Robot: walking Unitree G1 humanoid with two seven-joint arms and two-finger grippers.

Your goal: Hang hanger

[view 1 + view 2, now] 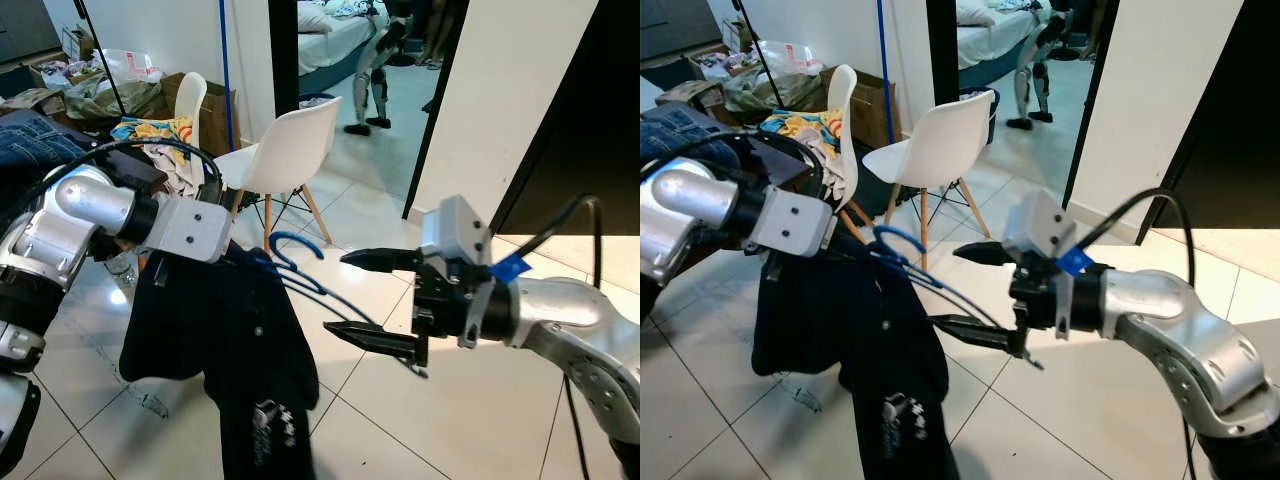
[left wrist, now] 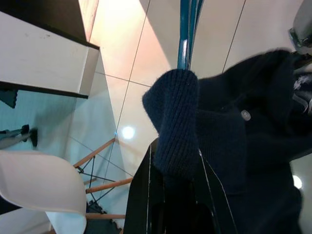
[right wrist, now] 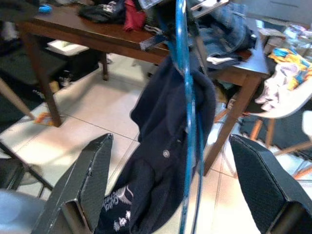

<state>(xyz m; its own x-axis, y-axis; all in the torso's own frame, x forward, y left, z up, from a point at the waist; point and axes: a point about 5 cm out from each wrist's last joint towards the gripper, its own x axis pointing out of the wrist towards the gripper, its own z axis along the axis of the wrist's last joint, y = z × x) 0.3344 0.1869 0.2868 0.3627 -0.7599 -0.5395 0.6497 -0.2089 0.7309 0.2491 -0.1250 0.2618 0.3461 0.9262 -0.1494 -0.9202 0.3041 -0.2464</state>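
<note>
**Blue hanger with a dark top held up between two arms**

The left gripper (image 2: 175,195) is clenched on the dark blue top (image 1: 240,350), where the cloth bunches up around the hanger (image 1: 300,262). In the left wrist view the two black fingers (image 2: 141,195) squeeze a thick knitted fold of the top, and the blue hanger wire comes out just past it.

The hanger is blue and thin. It sits up in the air in front of the robot, between the two arms. Its hook curls up just beside the left arm's grey wrist block. The top hangs down from it toward the floor (image 1: 450,420), with white print near the bottom and a small button on the front.

The right gripper (image 1: 355,297) is wide open. One black finger is above and one is below, and they point at the hanger. The wire of the hanger reaches out into the gap between them, but I cannot tell if it touches either finger.

Behind the top stand two white chairs (image 1: 290,150). One of them has a heap of bright clothes (image 1: 155,130) on it. A brown table (image 3: 146,46) with more clothes is behind the top in the right wrist view. A doorway at the back shows a bed (image 1: 325,40).
</note>
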